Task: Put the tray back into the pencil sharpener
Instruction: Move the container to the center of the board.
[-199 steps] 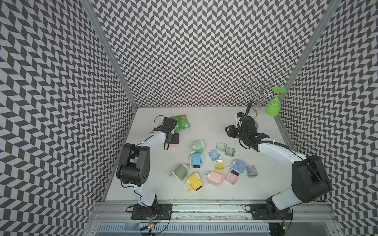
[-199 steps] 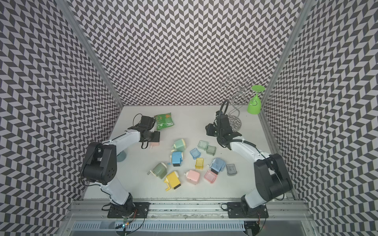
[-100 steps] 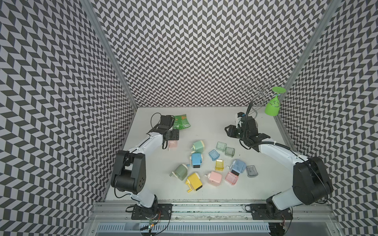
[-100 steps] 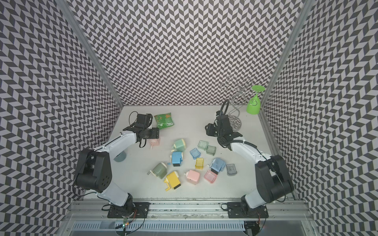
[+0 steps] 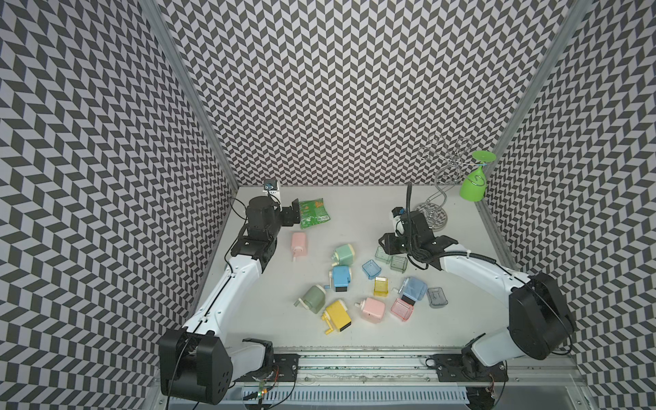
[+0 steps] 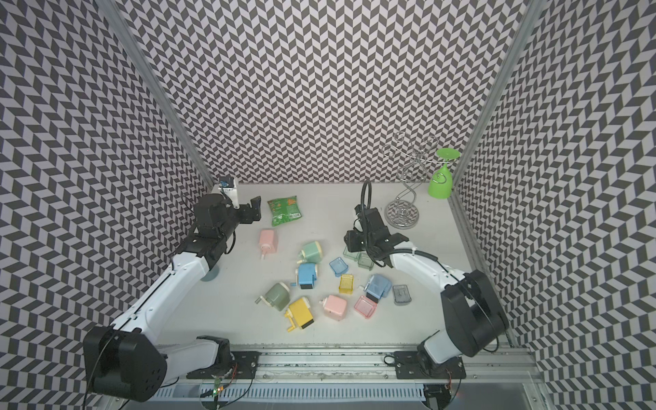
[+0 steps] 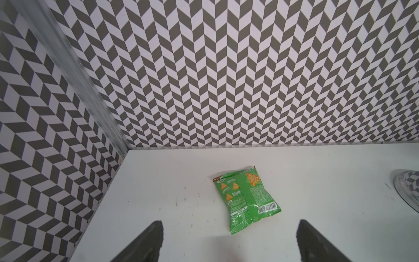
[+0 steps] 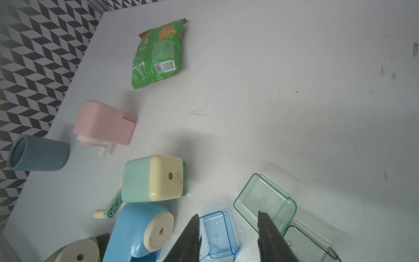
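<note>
Across the white desk [image 5: 355,220] both arms reach in from 6 o'clock. At roughly 10 o'clock the left pincer [image 7: 230,223] is released, its fingers wide apart with nothing between them, facing the snack bag [image 7: 246,202] that lies flat toward 11. At about 2 o'clock the right pincer [image 8: 227,214] is released too: its fingers hang apart above loose trays and grip nothing.

At 1 o'clock stands a wire rack [image 5: 436,216] with a green glass [image 5: 474,184] hung upside down. A grey-blue cup [image 8: 37,153] stands upright at 9 o'clock.

Sharpeners spread from the middle toward 5 o'clock. A pink sharpener [image 5: 299,242] sits apart on the group's 10 o'clock side, and a mint sharpener [image 5: 344,253] and a blue sharpener [image 5: 341,278] sit close together.

Loose trays lie on the desk outside any sharpener. A blue tray [image 8: 217,233] is just beside one right finger and a green tray [image 8: 258,197] is partly behind the other. A second green tray [image 8: 306,245] lies just beside that. A yellow tray [image 5: 381,287], pink tray [image 5: 402,309] and grey tray [image 5: 436,297] lie toward 5 o'clock.
</note>
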Motion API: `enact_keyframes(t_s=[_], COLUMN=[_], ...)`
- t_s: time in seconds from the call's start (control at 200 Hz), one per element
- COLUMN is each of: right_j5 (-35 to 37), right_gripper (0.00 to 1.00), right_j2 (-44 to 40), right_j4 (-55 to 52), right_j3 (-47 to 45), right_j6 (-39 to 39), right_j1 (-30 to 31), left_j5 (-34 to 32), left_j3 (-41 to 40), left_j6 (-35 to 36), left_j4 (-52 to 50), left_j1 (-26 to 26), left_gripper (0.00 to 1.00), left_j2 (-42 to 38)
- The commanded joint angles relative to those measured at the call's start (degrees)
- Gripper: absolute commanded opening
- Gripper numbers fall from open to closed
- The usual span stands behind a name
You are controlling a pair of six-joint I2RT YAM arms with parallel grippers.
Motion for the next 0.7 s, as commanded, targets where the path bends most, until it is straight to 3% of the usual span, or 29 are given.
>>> enact_keyframes(t_s=[0.0,0.11,0.295,0.451,0.696], right_j5=[4.92,6.86,8.85,10.9,12.14], right_gripper=[0.43,0.43,0.43,0.4,0.34], right_j2=[1.02,3.53,9.06,12.16,15.6], right_j4=[-4.48,-6.34,-10.11,-12.59,-15.03], right_j3=[2.27,3.54,7.82,10.49,12.1], right_j6=[0.88,3.51,8.36,10.99,12.57], right_j1=[-0.18,-0.17,-0.15,-0.14,-0.12], left_j5=[2.47,6.64,17.15,17.94,17.63], left_j3=[-3.52,-7.75,-9.33,-10.06,-9.56], left_j6=[0.98,1.5,6.94,11.96,14.21], left_j4=[5.95,10.98,10.43,9.69,9.93], left_j1=[0.06,0.02,-0.64,-2.09,-3.21], left_gripper=[0.9,0.89,0.88,0.88,0.88], left_j2=[-3.85,-6.75,-7.26,-7.48,-5.95])
